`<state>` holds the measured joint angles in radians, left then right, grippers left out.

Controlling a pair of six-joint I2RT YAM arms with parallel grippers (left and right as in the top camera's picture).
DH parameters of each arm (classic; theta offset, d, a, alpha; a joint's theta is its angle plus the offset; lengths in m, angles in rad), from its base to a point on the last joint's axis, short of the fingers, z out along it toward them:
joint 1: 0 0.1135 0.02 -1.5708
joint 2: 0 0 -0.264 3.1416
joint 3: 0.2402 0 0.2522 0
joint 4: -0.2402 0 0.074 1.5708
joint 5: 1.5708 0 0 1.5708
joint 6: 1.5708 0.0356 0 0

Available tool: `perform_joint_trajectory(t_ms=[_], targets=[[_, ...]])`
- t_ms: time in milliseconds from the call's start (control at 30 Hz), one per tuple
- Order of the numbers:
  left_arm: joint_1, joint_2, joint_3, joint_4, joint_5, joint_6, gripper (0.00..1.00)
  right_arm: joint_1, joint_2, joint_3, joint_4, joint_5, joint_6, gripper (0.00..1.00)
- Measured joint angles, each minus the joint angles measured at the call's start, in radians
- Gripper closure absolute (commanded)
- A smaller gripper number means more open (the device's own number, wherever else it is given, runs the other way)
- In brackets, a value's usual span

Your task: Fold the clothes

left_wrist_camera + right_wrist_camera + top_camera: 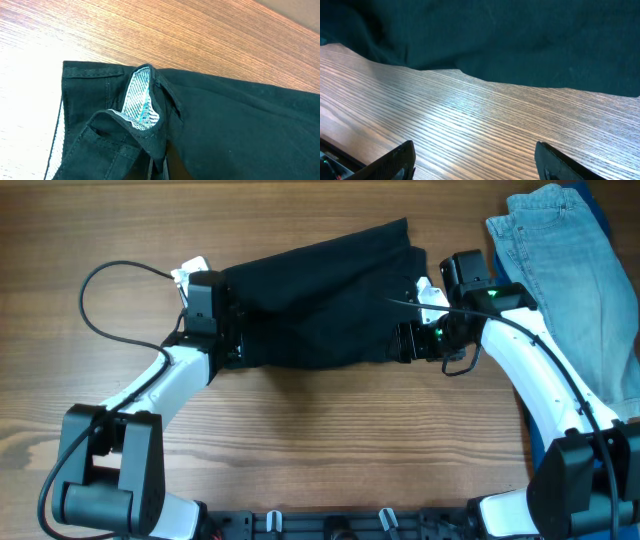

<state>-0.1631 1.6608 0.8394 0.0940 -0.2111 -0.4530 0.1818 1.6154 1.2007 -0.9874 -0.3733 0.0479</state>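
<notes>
Overhead: left gripper [234, 342] (closed) on garment [320, 290]

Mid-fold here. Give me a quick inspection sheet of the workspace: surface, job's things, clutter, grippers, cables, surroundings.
Surface: wooden table, no spills or marks seen.
Job's things: black garment lies bunched at the far middle, with its pocket lining turned out.
Clutter: jeans at the far right, with blue fabric showing at their right edge.
Grippers: left gripper has its jaws shut on the garment's waistband end. Right gripper has its jaws open over bare wood, short of the garment's edge.
Cables: a black cable loops in the air beside the left arm.
Surroundings: nothing seen.
</notes>
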Motion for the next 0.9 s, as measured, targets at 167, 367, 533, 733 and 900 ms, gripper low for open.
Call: perform_joint_trajectory(t_ms=[167, 367, 533, 733, 900], targets=[[0.013, 0.0, 0.0, -0.014, 0.0, 0.0, 0.96, 0.0, 0.0, 0.0, 0.0, 0.0, 0.0, 0.25], [0.014, 0.0, 0.0, -0.04, -0.062, 0.0, 0.96, 0.0, 0.0, 0.0, -0.001, 0.0, 0.0, 0.24], [0.014, 0.0, 0.0, -0.033, -0.187, -0.001, 0.96, 0.0, 0.0, 0.0, 0.0, 0.0, 0.003, 0.23], [0.015, 0.0, 0.0, -0.03, -0.264, -0.04, 0.0, 0.0, 0.0, 0.0, 0.0, 0.0, 0.003, 0.16], [0.016, 0.0, 0.0, -0.101, -0.219, -0.062, 0.0, 0.0, 0.0, 0.0, 0.016, -0.002, 0.002, 0.0]])
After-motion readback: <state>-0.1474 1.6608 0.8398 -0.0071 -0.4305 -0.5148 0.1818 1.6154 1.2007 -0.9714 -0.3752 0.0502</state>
